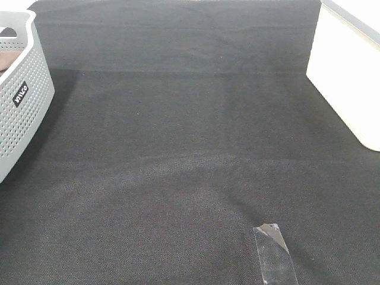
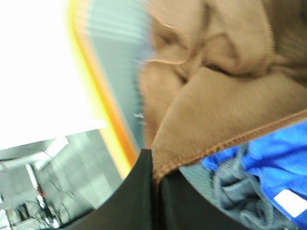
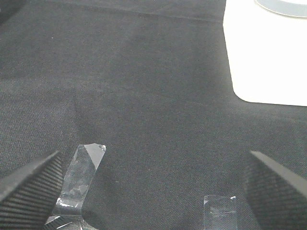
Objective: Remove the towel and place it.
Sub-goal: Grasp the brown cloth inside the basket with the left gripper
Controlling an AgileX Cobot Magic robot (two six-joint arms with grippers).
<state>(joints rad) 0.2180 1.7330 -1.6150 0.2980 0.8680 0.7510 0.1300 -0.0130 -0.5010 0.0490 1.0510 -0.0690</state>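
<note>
Two pincers checked | left pincer (image 2: 156, 181) clenched on towel (image 2: 216, 110) hem only | right pincer (image 3: 154, 155) spread, empty | risk: thin hold slips, or blue garment (image 2: 276, 153) drags along.

Overhead view is evenly lit and sharp. The black table cloth (image 1: 178, 148) shows soft light bands and the white box (image 1: 344, 77) is nearly blown out. My left wrist view is motion-blurred: overexposed white patch (image 2: 33, 62), smeared orange streak (image 2: 103, 105), towel (image 2: 216, 110) soft. My right wrist view is dimmer and grainy, with faint glare on the tape (image 3: 79, 179).
</note>
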